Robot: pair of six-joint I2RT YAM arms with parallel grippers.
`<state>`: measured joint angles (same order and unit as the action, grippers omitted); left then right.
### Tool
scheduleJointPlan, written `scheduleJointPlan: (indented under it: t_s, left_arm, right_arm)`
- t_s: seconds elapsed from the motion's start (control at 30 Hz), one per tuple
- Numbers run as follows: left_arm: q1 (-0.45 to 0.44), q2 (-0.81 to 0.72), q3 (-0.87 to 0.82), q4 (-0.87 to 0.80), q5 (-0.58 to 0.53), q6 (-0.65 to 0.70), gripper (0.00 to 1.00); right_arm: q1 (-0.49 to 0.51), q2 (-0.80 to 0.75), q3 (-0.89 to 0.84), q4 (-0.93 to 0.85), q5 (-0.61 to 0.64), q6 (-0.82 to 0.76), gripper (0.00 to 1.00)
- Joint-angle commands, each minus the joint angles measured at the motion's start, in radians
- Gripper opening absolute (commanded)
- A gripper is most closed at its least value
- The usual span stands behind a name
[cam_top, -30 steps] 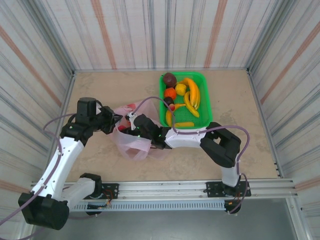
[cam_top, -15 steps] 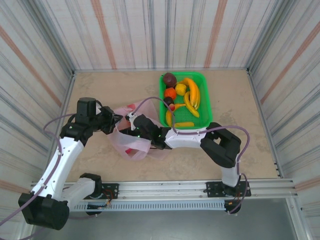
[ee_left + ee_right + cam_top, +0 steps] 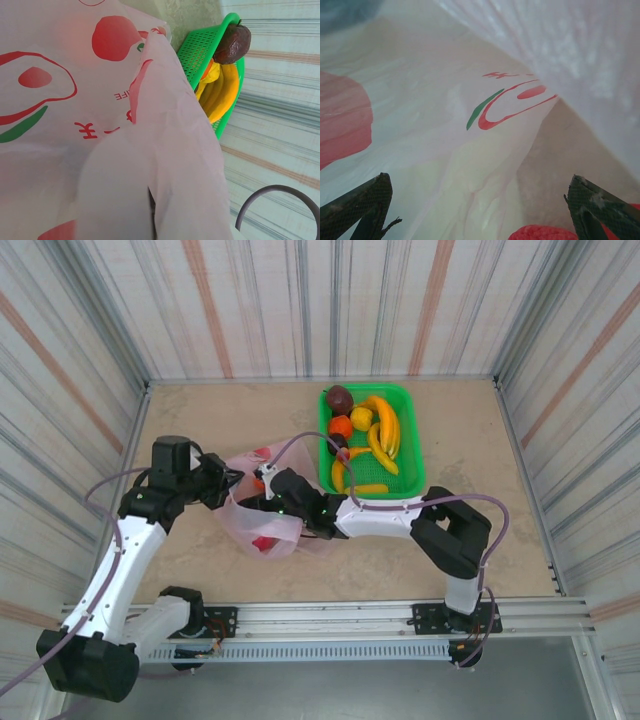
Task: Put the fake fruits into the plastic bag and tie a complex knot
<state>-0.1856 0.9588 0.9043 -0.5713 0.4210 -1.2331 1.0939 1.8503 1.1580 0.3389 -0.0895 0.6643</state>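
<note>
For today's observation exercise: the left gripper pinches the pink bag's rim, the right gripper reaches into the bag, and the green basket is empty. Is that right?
Not quite. The top external view shows the green basket holding bananas, an orange fruit and a dark purple fruit, so it is not empty. The rest stands: left gripper on the pink bag, right gripper inside it.
</note>
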Motion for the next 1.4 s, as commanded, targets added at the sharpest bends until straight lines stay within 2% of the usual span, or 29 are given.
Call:
scheduleJointPlan:
  t_s: [0.0,0.2,0.47,0.73,0.93,1.17,1.37]
  left_arm:
    - [0.013,-0.020,-0.013,-0.019,0.012,0.025,0.00]
    - [0.020,-0.022,-0.025,-0.017,0.016,0.027,0.00]
    - [0.027,-0.023,-0.048,-0.010,0.022,0.028,0.00]
    - [0.031,-0.026,-0.053,-0.008,0.025,0.028,0.00]
    - [0.033,-0.026,-0.052,-0.016,0.020,0.032,0.00]
    - [0.035,-0.028,-0.045,-0.037,0.005,0.046,0.00]
    - [0.037,-0.026,-0.042,-0.043,-0.006,0.052,0.00]
  right_arm:
    - [0.008,-0.065,-0.029,-0.037,0.039,-0.036,0.92]
    - [0.014,-0.143,-0.070,-0.092,0.058,-0.052,0.94]
    - [0.019,-0.297,-0.115,-0.252,0.063,-0.086,0.97]
    - [-0.011,-0.459,-0.093,-0.507,0.228,-0.125,0.98]
    - [-0.097,-0.526,-0.050,-0.681,0.284,-0.155,0.98]
    - [-0.288,-0.558,-0.056,-0.779,0.186,-0.183,0.97]
    - [-0.425,-0.500,-0.041,-0.811,0.121,-0.237,0.97]
